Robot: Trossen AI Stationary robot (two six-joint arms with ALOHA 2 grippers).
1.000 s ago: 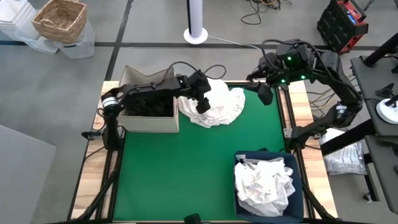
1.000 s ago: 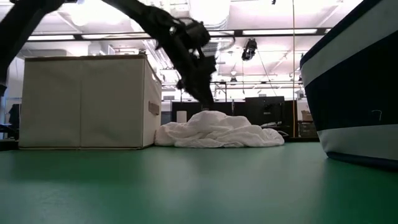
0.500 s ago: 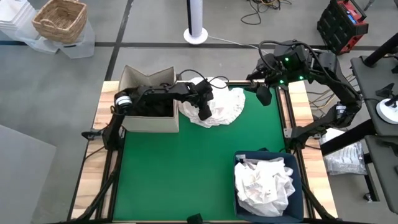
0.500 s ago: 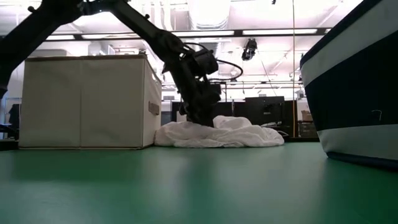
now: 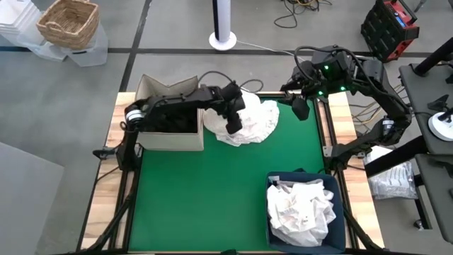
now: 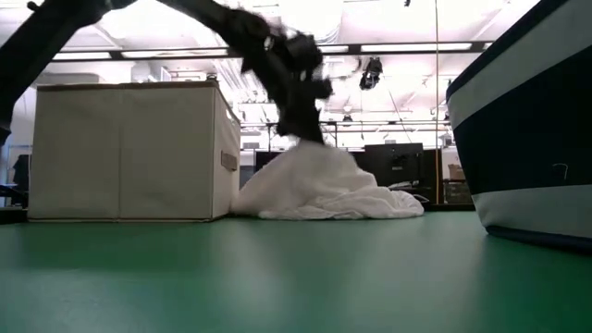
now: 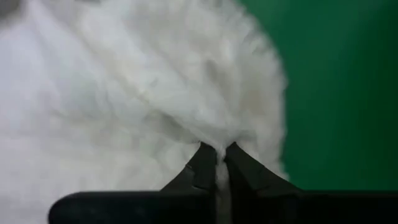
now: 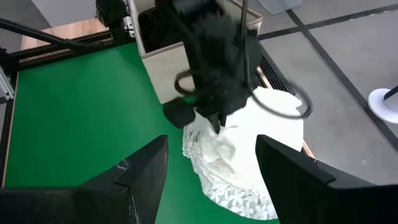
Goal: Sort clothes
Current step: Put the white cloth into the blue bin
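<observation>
High view: the left hand [image 5: 233, 126] pinched the white garment [image 5: 251, 120] at upper centre, beside the box [image 5: 170, 138]; the right hand [image 5: 301, 108] hung wide at upper right. Low view: the garment [image 6: 319, 185] rose to a peak at centre. Left wrist view: fingers [image 7: 202, 165] were shut on cloth [image 7: 124, 106].

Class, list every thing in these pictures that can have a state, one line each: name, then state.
left gripper: shut on the white garment, pulling it up into a peak.
white garment: bunched on the mat beside the box, pinched at its top.
right gripper: open, holding nothing, raised at the table's far right.
beige box: open-topped, dark clothes inside.
navy bin: open-topped, white clothes inside.
</observation>
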